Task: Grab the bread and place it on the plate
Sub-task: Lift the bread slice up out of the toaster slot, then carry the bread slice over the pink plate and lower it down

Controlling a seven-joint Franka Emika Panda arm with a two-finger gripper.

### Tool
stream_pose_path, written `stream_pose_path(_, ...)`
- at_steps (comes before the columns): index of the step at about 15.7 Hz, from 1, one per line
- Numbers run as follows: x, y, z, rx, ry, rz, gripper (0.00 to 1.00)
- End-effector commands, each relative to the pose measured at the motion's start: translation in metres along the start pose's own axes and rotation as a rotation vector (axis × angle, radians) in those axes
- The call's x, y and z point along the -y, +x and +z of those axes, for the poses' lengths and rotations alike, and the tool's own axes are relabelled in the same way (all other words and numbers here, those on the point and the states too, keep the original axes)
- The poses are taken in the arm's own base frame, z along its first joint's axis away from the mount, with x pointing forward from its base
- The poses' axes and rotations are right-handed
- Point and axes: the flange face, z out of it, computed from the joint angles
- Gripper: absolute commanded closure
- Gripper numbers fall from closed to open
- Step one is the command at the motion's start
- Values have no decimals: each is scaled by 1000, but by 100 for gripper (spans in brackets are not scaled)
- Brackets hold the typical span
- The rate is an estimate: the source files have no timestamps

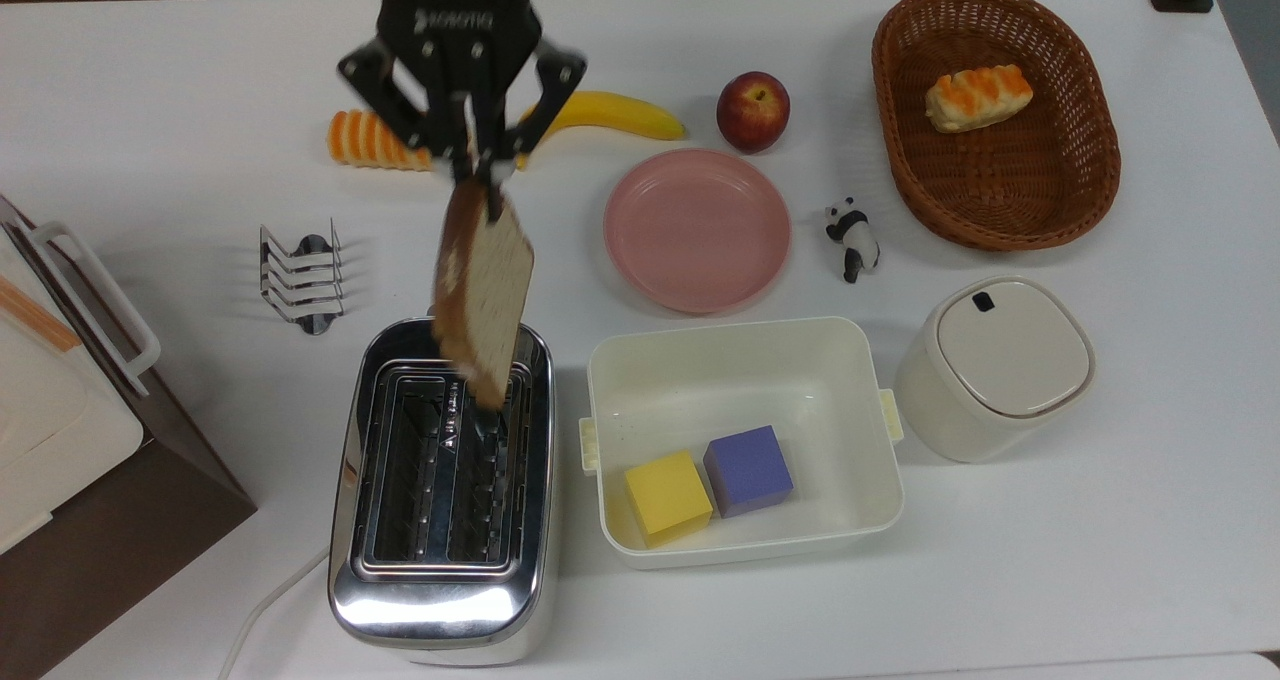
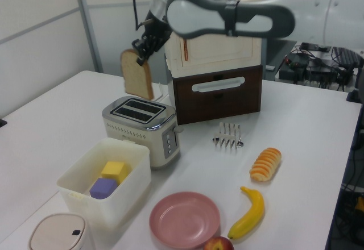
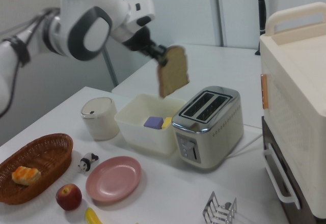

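**A:** Where is the thin, flat slice of light-brown speckled bread with the dark crust (image 1: 484, 285) right now?

**B:** You have it up in the air. It hangs straight down from the black two-finger claw (image 1: 472, 165), which is squeezed tight on the slice's top edge. Below it stands the shiny silver toaster (image 1: 443, 490), and the slice is clear of the slots.

**A:** And the round pink plate with the raised rim (image 1: 697, 230)?

**B:** It sits flat on the white desk (image 1: 1100, 520). In the top view, the plate is to the right of the claw and well apart from it. In the left view, it is near the front edge, beside the yellow banana (image 2: 248, 213).

**A:** So which way do you go?

**B:** I think you carry the slice sideways, toward the top view's right, then lower it. The slice hangs on its edge, so you will likely need to tip it flat. The cream plastic tub with the yellow and purple blocks (image 1: 742, 438) sits just beside the plate, so mind that.
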Motion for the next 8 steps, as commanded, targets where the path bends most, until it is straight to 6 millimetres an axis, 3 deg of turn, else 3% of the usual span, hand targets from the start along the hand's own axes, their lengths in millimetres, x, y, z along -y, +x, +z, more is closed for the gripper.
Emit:
stream_pose_path(1,25,-50,0,275,78,-156,100)
stream_pose_path(5,57,-91,11,502,150,-345,100)
stream_pose_path(8,84,-118,45,585,149,-426,100)
